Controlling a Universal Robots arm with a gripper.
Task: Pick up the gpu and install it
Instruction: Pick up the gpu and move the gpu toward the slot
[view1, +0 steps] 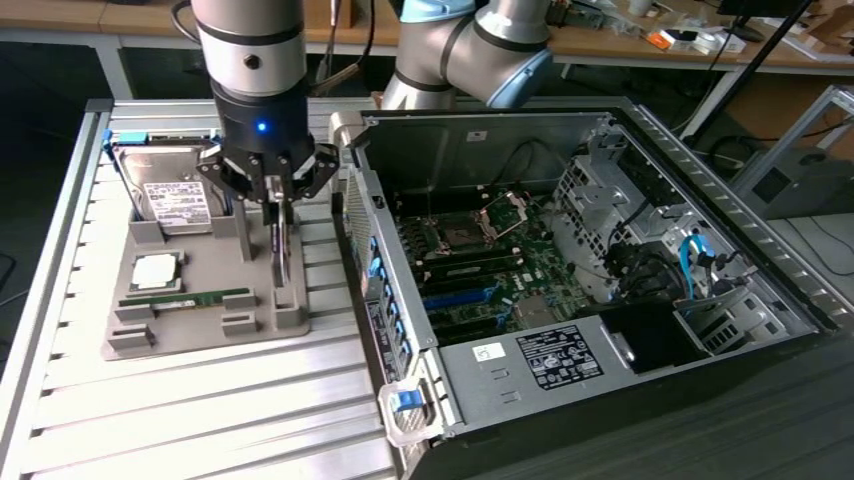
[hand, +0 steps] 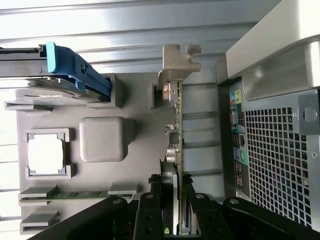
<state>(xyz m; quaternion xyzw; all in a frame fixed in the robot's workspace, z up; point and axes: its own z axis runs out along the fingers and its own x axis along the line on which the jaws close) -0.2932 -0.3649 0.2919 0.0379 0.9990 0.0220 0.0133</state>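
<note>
Gripping the gpu (view1: 280, 255) edge-on: the gripper (view1: 276, 200) is narrowed onto the card, a finger on each face, which is clear in the wrist view (hand: 172, 197). The card (hand: 176, 125) stands upright on edge, with its silver bracket (hand: 178, 57) at the far end from the gripper. It's over the grey holder tray (view1: 267, 320), on the side nearest the pc case (view1: 481, 135). Its lower edge is down at the tray slot; can't tell whether it's seated or just clear. Also on the tray: hard drive (view1: 174, 195), cpu (view1: 154, 268) and memory stick (view1: 187, 298). The case lies open just beside the tray on the slatted table (view1: 200, 420), motherboard (view1: 494, 270) exposed.
</note>
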